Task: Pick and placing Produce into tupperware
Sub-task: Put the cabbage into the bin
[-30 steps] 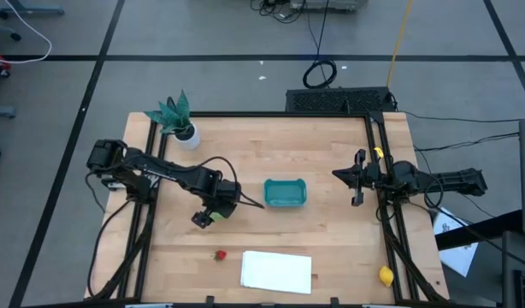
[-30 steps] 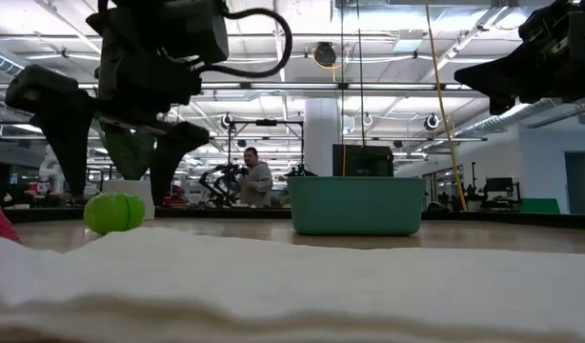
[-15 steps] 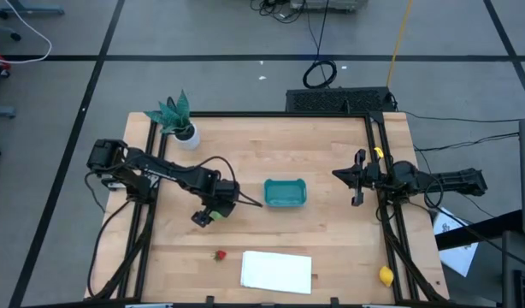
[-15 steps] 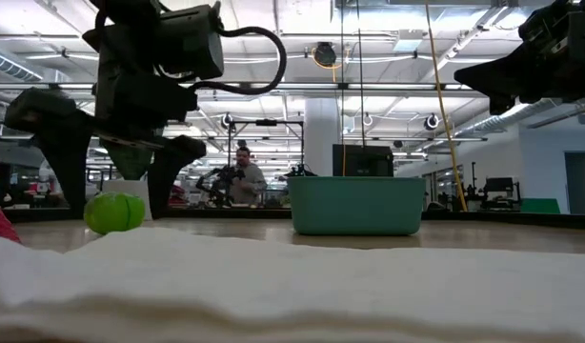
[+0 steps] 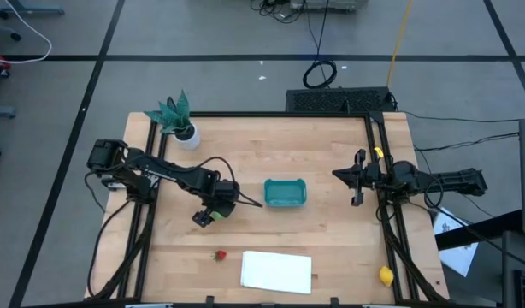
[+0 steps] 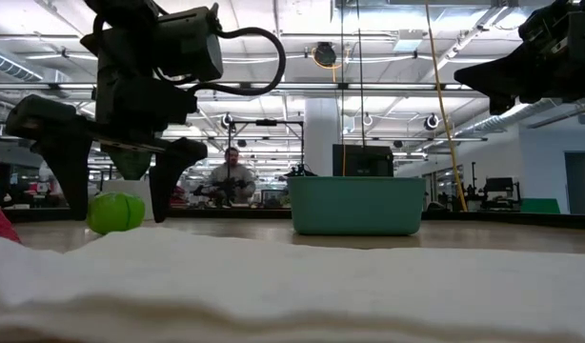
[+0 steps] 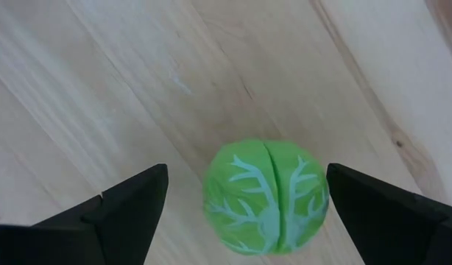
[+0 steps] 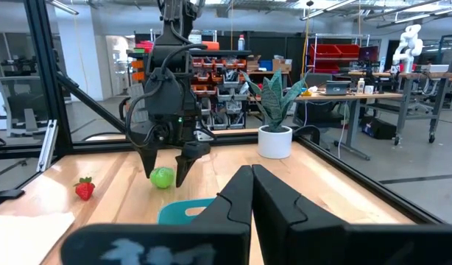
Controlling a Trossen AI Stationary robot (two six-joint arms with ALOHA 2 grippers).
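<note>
Left wrist view: light-green ball (image 7: 266,197), white leaf veins and centre seam, lay on tabletop (image 7: 138,88) between wide-spread left hand (image 7: 244,210) fingers, left of teal tub (image 5: 285,193); no readable writing. Right hand (image 8: 252,193) closed, raised.

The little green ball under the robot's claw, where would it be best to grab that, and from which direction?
Probably from straight above, pinching its widest middle. The green ball is round and sits on the bare table, with the left gripper open, one finger on each side, neither touching it. The right gripper waits apart.
</note>
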